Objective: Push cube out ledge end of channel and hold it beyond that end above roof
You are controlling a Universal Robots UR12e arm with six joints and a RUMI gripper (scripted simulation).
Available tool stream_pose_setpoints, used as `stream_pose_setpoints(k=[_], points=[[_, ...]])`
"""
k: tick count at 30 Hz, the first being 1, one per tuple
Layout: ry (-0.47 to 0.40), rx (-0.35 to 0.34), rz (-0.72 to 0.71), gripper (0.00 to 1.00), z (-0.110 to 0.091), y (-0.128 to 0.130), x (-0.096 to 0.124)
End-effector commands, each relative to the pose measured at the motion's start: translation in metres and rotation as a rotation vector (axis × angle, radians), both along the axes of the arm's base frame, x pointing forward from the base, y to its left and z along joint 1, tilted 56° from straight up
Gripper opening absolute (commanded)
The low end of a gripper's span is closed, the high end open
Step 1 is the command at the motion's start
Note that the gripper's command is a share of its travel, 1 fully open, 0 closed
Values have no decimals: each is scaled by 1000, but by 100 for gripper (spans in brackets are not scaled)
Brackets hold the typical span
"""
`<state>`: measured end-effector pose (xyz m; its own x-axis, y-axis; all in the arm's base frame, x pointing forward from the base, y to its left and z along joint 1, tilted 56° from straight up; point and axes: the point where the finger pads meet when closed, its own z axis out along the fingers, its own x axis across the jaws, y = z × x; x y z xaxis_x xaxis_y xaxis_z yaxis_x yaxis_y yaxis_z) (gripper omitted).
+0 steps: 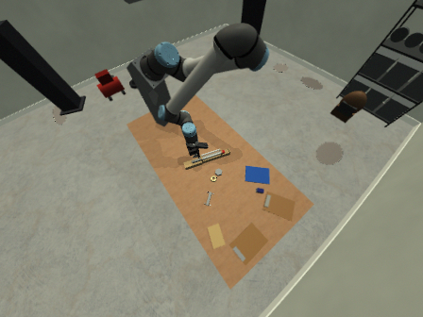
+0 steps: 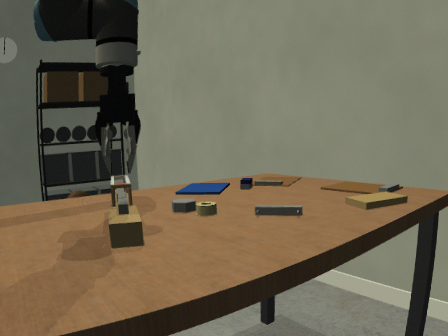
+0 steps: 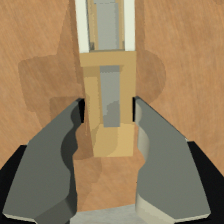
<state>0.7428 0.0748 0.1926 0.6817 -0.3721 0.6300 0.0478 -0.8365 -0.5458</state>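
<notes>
The channel (image 1: 210,158) (image 2: 125,227) (image 3: 107,75) lies on the wooden table (image 2: 250,260). It is a long narrow track with white side rails (image 3: 81,30) and a tan end section. A grey piece (image 3: 111,100) (image 2: 122,204) shows inside the tan section. I cannot tell whether it is the cube. A small red spot (image 1: 222,151) sits at the channel's far end. My gripper (image 1: 194,153) (image 2: 121,167) (image 3: 108,99) hangs straight above the tan end, well clear of it. Its fingers stand a little apart with nothing between them.
A blue sheet (image 1: 257,175) (image 2: 202,188), a small dark blue block (image 1: 260,191) (image 2: 245,183), a grey nut (image 2: 183,205), a brass ring (image 2: 206,208) and a grey bar (image 2: 278,210) lie to the right. Tan boards (image 2: 376,199) lie farther off. A shelf (image 2: 65,135) stands behind.
</notes>
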Motion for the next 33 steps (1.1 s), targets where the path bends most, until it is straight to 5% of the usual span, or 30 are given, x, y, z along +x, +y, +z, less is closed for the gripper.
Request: stream_pose_setpoints(k=[1,25,26,33], points=[[0,0,0,22,0,0,0],[0,0,0,22,0,0,0],[0,0,0,0,0,-1,0],[1,-1,0,0,-38,-59,4]])
